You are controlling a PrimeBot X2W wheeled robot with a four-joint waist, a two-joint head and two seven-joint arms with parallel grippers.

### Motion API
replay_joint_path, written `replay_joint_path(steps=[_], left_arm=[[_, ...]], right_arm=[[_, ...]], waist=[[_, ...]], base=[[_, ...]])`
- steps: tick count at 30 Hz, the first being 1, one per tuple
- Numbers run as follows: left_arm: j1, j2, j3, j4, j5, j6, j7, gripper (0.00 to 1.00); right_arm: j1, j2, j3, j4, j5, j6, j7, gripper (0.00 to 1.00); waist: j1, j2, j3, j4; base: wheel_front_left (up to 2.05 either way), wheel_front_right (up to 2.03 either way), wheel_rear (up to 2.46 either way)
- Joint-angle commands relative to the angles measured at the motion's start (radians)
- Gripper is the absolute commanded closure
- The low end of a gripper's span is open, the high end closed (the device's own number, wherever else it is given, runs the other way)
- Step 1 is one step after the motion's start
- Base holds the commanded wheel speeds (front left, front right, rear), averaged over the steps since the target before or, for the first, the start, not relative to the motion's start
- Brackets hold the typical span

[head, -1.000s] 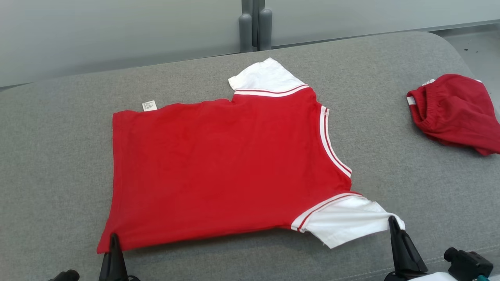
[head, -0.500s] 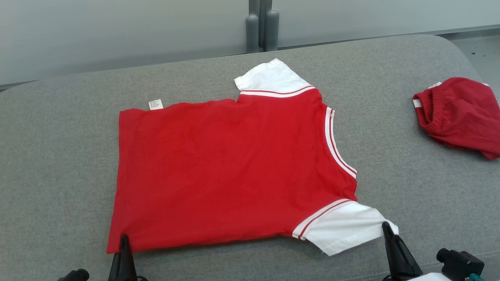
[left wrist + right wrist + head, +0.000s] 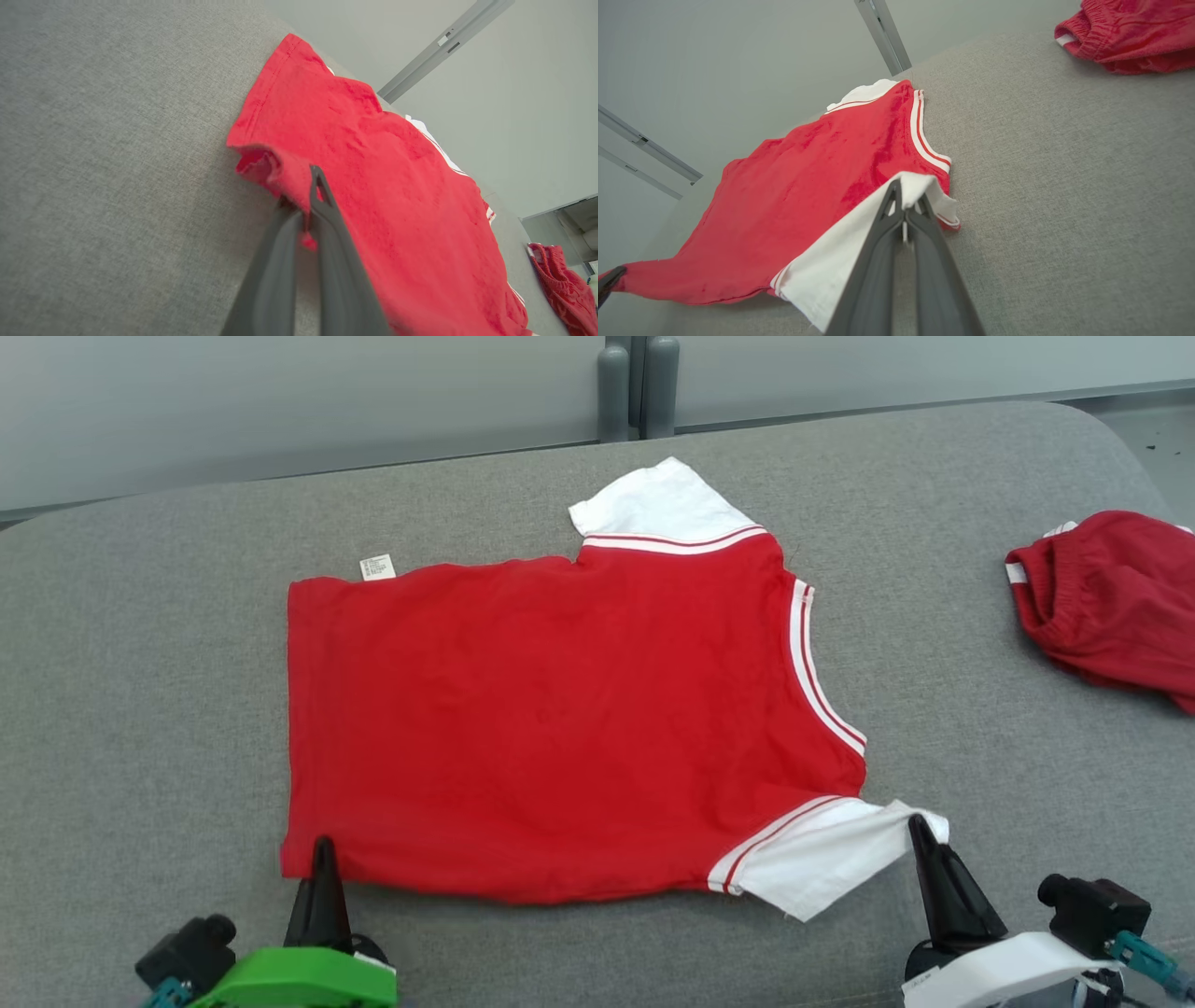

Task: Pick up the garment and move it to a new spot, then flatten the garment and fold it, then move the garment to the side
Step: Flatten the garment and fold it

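I've got the shirt [image 3: 560,709] flat on the cushion [image 3: 140,728], left gripper [image 3: 324,847] pinching hem [image 3: 293,756], right gripper [image 3: 917,823] pinching sleeve [image 3: 822,863]; fold pending

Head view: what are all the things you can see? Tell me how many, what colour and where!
shirt: one, red with white sleeves, spread flat mid-surface
label: one, white, at the shirt's far left corner
second garment: one, red, bunched at the far right
padded surface: one, grey, under everything
posts: two, grey, behind the far edge
left gripper: one, dark, shut on the shirt's near left hem corner
right gripper: one, dark, shut on the near white sleeve
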Motion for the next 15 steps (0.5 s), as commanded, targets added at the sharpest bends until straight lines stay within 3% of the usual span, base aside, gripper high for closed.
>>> replay_joint_path(steps=[1,8,15], left_arm=[[-0.044,0.002,-0.011,0.005,-0.015,-0.008,0.002,1.0],[-0.216,0.002,-0.035,0.111,-0.019,-0.01,0.011,1.0],[-0.395,0.003,-0.029,0.287,-0.01,-0.008,0.006,1.0]], right_arm=[[-0.033,-0.004,0.001,0.006,-0.005,-0.001,0.005,1.0],[-0.188,-0.003,0.003,0.086,-0.023,-0.001,0.018,1.0],[-0.393,-0.013,0.025,0.246,-0.023,-0.001,0.022,1.0]], waist=[[0.0,0.0,0.015,0.013],[0.0,0.0,0.066,0.036],[0.0,0.0,0.134,0.038]], base=[[0.0,0.0,0.0],[0.0,0.0,0.0],[0.0,0.0,0.0]])
